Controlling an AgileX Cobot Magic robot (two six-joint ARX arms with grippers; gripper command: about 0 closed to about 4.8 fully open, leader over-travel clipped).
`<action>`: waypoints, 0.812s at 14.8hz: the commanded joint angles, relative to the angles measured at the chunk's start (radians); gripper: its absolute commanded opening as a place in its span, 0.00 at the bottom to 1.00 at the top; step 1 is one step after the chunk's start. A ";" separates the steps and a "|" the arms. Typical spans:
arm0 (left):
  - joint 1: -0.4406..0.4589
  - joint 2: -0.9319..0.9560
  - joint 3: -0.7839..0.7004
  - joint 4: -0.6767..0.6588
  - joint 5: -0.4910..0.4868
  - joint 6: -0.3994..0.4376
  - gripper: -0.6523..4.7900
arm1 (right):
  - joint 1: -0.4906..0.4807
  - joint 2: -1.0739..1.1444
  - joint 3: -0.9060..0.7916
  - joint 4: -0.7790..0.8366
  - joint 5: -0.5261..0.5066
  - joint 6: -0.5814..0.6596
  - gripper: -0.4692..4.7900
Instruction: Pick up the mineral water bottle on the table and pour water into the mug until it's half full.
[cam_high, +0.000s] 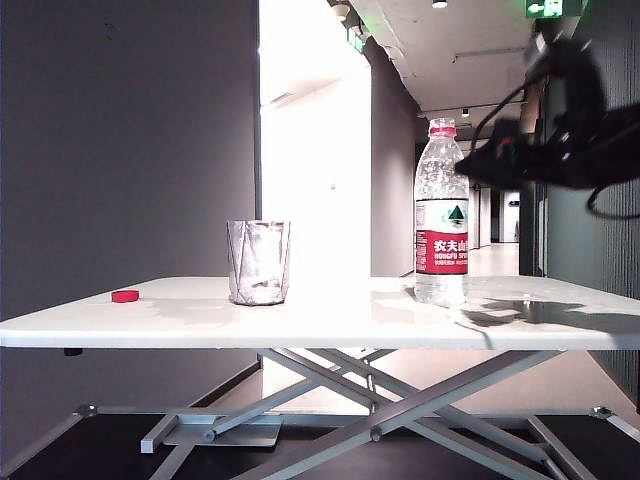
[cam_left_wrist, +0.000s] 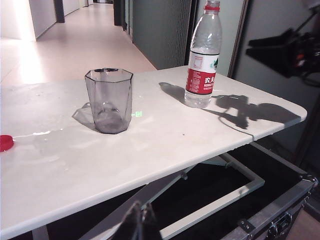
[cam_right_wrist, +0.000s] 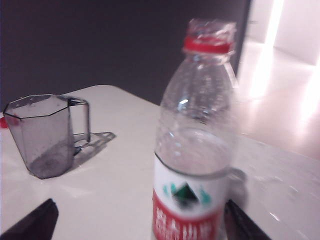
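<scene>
Mineral water bottle (cam_right_wrist: 195, 145) stands upright and uncapped just ahead of the spread fingers of the right gripper (cam_right_wrist: 137, 220), whose dark fingertips (cam_right_wrist: 30, 222) are not yet around it; seen from the exterior camera, the right gripper (cam_high: 480, 165) hovers level with the bottle's shoulder, just beside it. Thin, crinkled plastic suggests a light, soft body that would dent under a hard squeeze, and only a shallow pool of water (cam_high: 440, 288) shows near the base, so it should lift easily; the labelled waist looks the surest place to grip, being less slick than the bare ribbed top. Beyond the bottle from this hand, well apart across the surface, sits the mug (cam_right_wrist: 42, 135), a clear faceted vessel with a small handle showing at its side in the right wrist view, rigid and likely breakable, apparently empty. A small red cap (cam_high: 125, 296) lies farther still, past the mug. Off the near edge of the table, the left gripper (cam_left_wrist: 137, 222) shows only as a dark tip with its fingers together. The white table (cam_high: 330, 325) is smooth and glossy, catching hard shadows. Behind it, dark walls frame a long corridor with a green exit sign overhead.
</scene>
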 joint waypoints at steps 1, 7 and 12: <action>0.000 0.001 0.002 -0.002 0.005 0.002 0.11 | 0.000 0.115 0.111 0.020 -0.058 0.002 1.00; 0.000 0.001 0.002 -0.023 0.005 0.002 0.11 | 0.000 0.348 0.335 -0.026 -0.094 0.009 1.00; 0.000 0.001 0.002 -0.052 0.005 0.005 0.11 | 0.000 0.440 0.448 -0.052 -0.074 0.010 1.00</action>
